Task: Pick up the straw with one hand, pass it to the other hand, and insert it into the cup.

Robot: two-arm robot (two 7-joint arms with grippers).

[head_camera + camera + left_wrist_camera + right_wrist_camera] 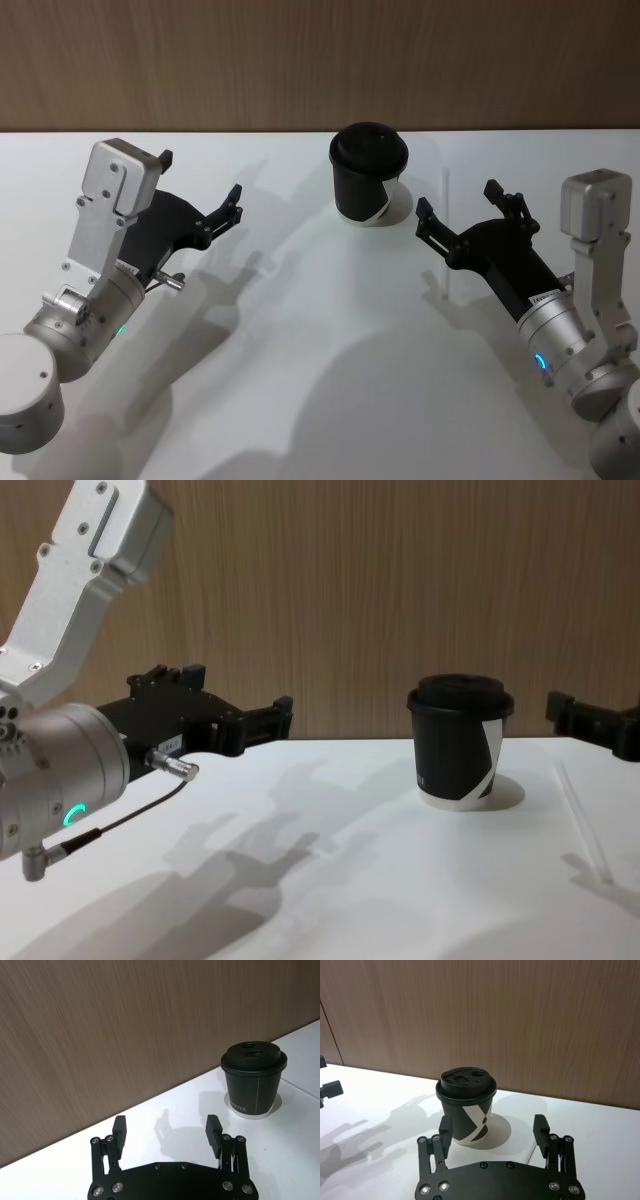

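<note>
**One lidded cup, one straw flat on the table**

A single black cup [368, 178] stands upright at the table's 12 o'clock, lid on, inside hidden. One straw [584, 821] lies flat on the white table [320, 400] at the cup's 4 o'clock, apart from it. Two grippers hover, jaws spread wide: the left gripper [200, 177] at the cup's 9 o'clock, the right gripper [458, 198] at 3 o'clock, over the straw. A wood-panelled wall [300, 60] runs behind.

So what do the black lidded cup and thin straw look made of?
Black cup with white patch: matte paper, likely, given its vertical side seam. Its black lid: moulded plastic, slight sheen. Thin whitish straw: translucent plastic, white table showing through.
</note>
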